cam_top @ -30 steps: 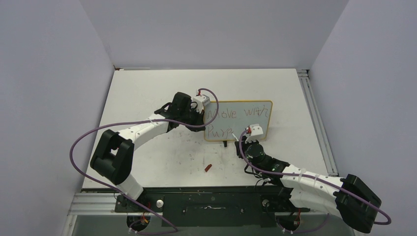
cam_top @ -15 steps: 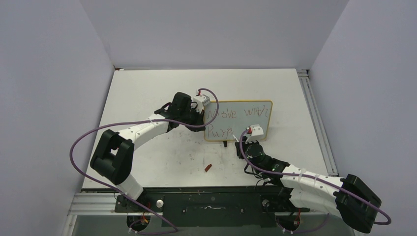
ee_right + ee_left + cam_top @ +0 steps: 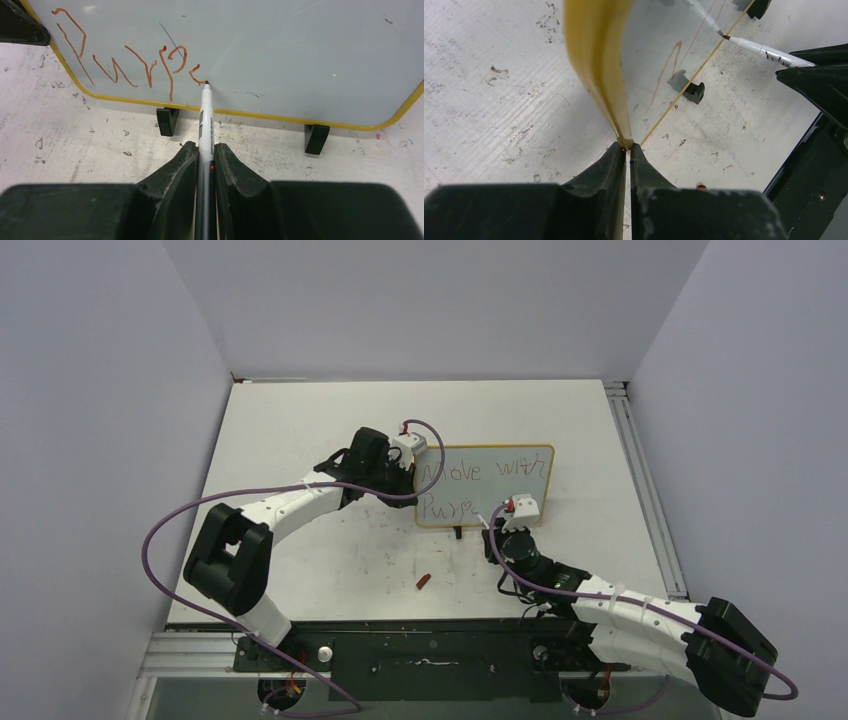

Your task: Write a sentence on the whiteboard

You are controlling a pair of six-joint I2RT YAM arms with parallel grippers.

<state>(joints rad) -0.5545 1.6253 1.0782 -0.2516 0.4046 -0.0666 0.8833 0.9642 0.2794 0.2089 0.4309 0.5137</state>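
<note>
The whiteboard (image 3: pixel 500 488) stands upright mid-table on two black feet and has a yellow frame. The sentence (image 3: pixel 480 472) reads "Move with" on top and "Purp" plus a small fresh curve below. In the right wrist view the lower line (image 3: pixel 125 65) is clear. My left gripper (image 3: pixel 416 478) is shut on the board's left frame edge (image 3: pixel 599 60); its jaws pinch the frame (image 3: pixel 628 146). My right gripper (image 3: pixel 494 524) is shut on a white marker (image 3: pixel 205 120), with the jaws around its barrel (image 3: pixel 205 150). The marker tip touches the board just right of "Purp".
A small red marker cap (image 3: pixel 423 582) lies on the table in front of the board, between the arms. The board's black feet (image 3: pixel 167 121) rest on the scuffed white tabletop. Grey walls enclose the table on three sides.
The right gripper has shifted slightly right along the lower line, and a short new stroke has appeared after "Purp". The left arm and the board have not moved.
</note>
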